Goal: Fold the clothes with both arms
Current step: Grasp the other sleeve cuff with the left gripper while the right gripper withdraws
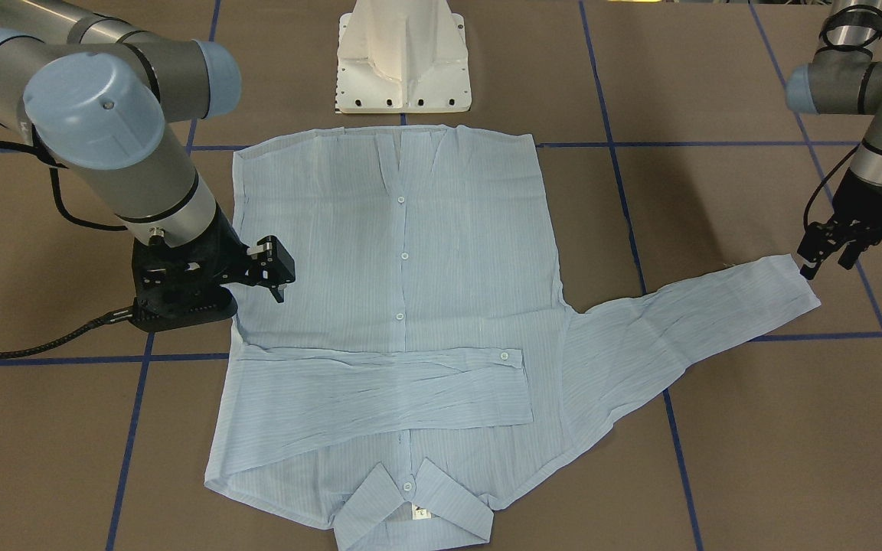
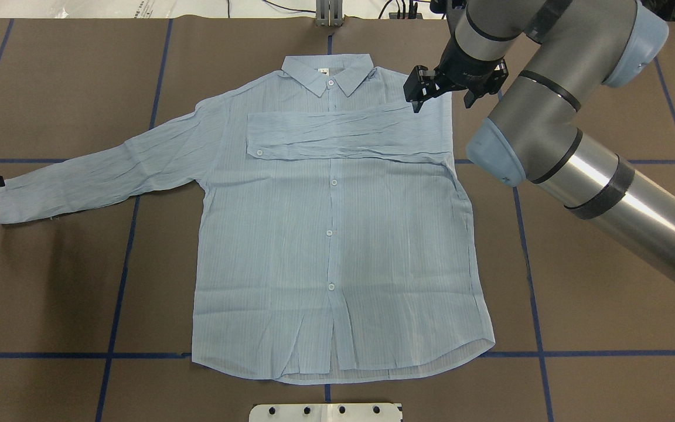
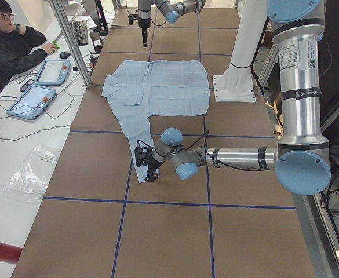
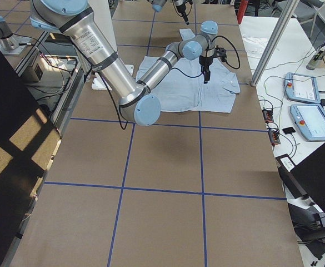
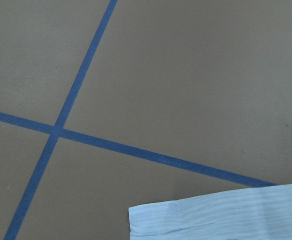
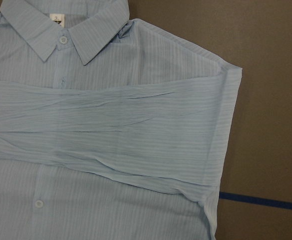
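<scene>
The light blue striped shirt (image 2: 331,234) lies flat, buttons up, with its collar (image 2: 329,73) at the far side from the robot. One sleeve (image 2: 343,135) is folded across the chest. The other sleeve (image 2: 97,176) stretches out to the robot's left. My right gripper (image 2: 443,97) hovers open and empty over the shoulder where the folded sleeve starts; its wrist view shows that shoulder (image 6: 220,90). My left gripper (image 1: 828,256) is open and empty, just beyond the outstretched cuff (image 1: 793,283). That cuff shows in the left wrist view (image 5: 220,217).
The white pedestal base (image 1: 403,61) stands at the shirt's hem. Blue tape lines (image 2: 120,281) cross the brown table (image 2: 578,328). In the exterior left view an operator (image 3: 10,46) sits beside control tablets (image 3: 33,98) past the table's far edge.
</scene>
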Robot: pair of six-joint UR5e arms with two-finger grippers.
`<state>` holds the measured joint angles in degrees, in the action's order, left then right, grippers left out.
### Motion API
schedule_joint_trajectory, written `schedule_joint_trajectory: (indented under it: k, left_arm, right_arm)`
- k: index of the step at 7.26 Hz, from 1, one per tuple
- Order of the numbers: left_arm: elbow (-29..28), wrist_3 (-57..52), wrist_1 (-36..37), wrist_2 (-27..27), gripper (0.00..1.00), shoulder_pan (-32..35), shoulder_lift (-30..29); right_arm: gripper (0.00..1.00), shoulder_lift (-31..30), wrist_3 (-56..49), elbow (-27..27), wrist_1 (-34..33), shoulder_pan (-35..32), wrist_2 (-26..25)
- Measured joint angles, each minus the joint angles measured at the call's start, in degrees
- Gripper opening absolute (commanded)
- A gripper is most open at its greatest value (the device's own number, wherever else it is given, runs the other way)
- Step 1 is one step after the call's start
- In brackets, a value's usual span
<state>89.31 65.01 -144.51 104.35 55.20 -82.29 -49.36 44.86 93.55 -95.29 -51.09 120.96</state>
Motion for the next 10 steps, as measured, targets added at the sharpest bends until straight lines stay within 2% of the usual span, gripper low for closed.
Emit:
schedule_joint_trajectory:
  k: [1,5,8,10]
  left_arm:
    - [-0.1,0.0,0.2,-0.5,0.68,-1.1,0.2]
    - [-1.2,0.0,0.7,-2.2,0.68,-3.7,0.6]
    - [-1.3,0.0,1.6,-3.1,0.61,-5.1,0.6]
    - [-1.2,0.0,1.7,-3.4,0.6,-5.5,0.6]
  right_arm:
    - [1.0,-0.3,0.0,0.0,0.0,0.0,0.0]
    - [1.0,-0.5,0.2,0.1,0.3,0.4,-0.3]
    - [1.0,-0.6,0.2,0.1,0.3,0.5,-0.4]
    - [1.0,-0.7,0.2,0.2,0.3,0.5,-0.4]
